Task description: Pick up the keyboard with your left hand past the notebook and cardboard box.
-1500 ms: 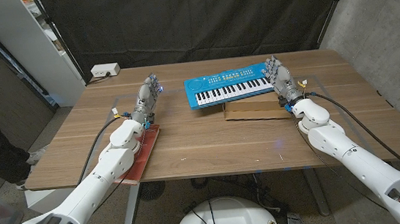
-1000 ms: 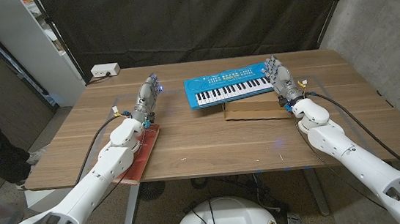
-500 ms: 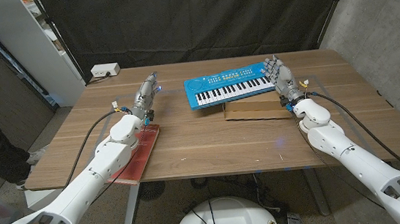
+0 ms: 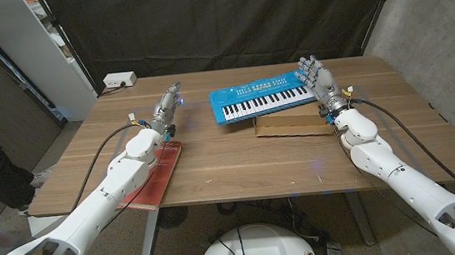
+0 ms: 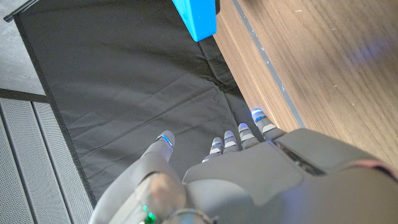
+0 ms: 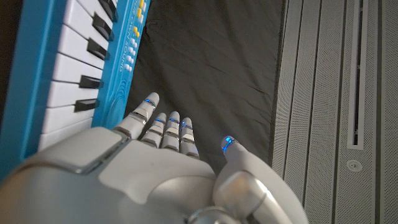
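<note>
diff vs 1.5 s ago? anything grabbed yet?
Nothing grabbed. The left hand has moved a little further out over the table, off the red notebook, so more of the cover shows. The right hand rose a little at the right end of the blue toy keyboard. The keyboard stays propped on the flat cardboard box.

The keyboard (image 4: pixel 260 97) I am after is a small bright blue toy one with white and black keys. It lies toward the far edge of the table (image 4: pixel 239 164), right of the middle, tilted, with its right part propped on the cardboard box (image 4: pixel 290 124). That box is flat and brown and lies just on the near side of the keyboard. The notebook (image 4: pixel 155 176) is red-brown and lies by the near left edge under my left forearm.
</note>
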Action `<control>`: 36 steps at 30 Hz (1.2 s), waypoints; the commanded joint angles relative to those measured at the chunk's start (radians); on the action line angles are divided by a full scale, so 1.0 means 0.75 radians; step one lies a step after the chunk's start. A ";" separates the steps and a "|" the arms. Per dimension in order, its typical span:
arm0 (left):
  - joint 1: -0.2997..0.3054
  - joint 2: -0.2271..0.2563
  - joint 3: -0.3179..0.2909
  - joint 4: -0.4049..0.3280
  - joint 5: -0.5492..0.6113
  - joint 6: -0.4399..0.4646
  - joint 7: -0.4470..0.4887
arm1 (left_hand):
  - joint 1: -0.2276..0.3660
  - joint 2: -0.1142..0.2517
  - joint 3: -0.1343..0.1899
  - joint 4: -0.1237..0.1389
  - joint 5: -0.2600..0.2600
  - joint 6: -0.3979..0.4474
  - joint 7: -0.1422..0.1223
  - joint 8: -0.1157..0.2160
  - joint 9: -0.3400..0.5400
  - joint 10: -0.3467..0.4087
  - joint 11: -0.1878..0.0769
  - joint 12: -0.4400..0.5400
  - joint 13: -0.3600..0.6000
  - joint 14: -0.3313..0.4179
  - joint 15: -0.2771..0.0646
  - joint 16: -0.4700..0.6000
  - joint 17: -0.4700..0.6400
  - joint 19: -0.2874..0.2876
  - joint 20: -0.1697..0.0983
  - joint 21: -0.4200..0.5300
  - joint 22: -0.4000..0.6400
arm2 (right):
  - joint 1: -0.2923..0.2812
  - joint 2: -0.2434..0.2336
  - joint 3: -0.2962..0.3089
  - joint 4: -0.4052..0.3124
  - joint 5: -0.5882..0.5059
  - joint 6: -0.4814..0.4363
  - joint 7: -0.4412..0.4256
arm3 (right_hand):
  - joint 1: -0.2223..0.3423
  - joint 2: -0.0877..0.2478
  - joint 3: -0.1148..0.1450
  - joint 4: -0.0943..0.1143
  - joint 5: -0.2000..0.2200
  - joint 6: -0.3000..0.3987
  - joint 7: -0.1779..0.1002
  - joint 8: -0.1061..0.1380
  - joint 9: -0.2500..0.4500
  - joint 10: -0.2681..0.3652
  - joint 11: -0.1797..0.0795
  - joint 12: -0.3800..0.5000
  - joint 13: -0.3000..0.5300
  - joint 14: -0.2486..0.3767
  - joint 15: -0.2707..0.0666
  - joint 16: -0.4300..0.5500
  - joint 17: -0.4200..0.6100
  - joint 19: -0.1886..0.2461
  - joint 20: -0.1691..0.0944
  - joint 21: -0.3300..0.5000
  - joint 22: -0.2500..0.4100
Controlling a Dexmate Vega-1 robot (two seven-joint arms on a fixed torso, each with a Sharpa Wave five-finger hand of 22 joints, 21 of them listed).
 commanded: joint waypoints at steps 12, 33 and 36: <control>-0.079 0.040 0.028 0.021 0.049 0.100 -0.016 | 0.039 -0.012 0.002 -0.034 -0.011 0.047 -0.005 0.011 0.005 0.051 -0.004 0.018 0.007 0.045 -0.006 0.007 0.002 0.044 0.027 0.002 0.001 | 0.003 -0.022 -0.008 -0.023 -0.059 0.050 -0.012 | 0.012 0.036 0.005 -0.009 0.008 0.018 0.009 0.001 0.003 0.014 0.000 0.002 0.003 0.012 0.000 -0.008 -0.001 0.014 -0.003 0.003 0.003; -0.167 0.053 0.023 0.052 -0.032 0.190 -0.137 | 0.113 -0.071 -0.011 -0.127 -0.052 0.082 0.005 0.002 0.008 0.120 0.030 0.014 0.011 0.160 -0.004 0.010 0.004 0.189 0.153 0.017 -0.001 | 0.051 -0.028 -0.043 0.016 -0.144 0.098 -0.002 | 0.013 0.030 0.006 -0.012 0.007 0.026 0.020 -0.004 0.003 0.020 -0.001 -0.004 0.003 0.009 0.003 -0.018 -0.001 0.012 -0.003 -0.005 0.003; -0.184 0.047 0.022 0.072 -0.060 0.201 -0.174 | 0.118 -0.075 -0.011 -0.133 -0.055 0.082 0.007 0.001 0.008 0.122 0.035 0.013 0.011 0.164 -0.001 0.009 0.004 0.196 0.158 0.017 -0.001 | 0.060 -0.029 -0.045 0.024 -0.153 0.109 0.003 | 0.013 0.029 0.005 -0.012 0.007 0.027 0.020 -0.005 0.003 0.020 -0.001 -0.005 0.003 0.010 0.002 -0.019 -0.001 0.012 -0.002 -0.006 0.003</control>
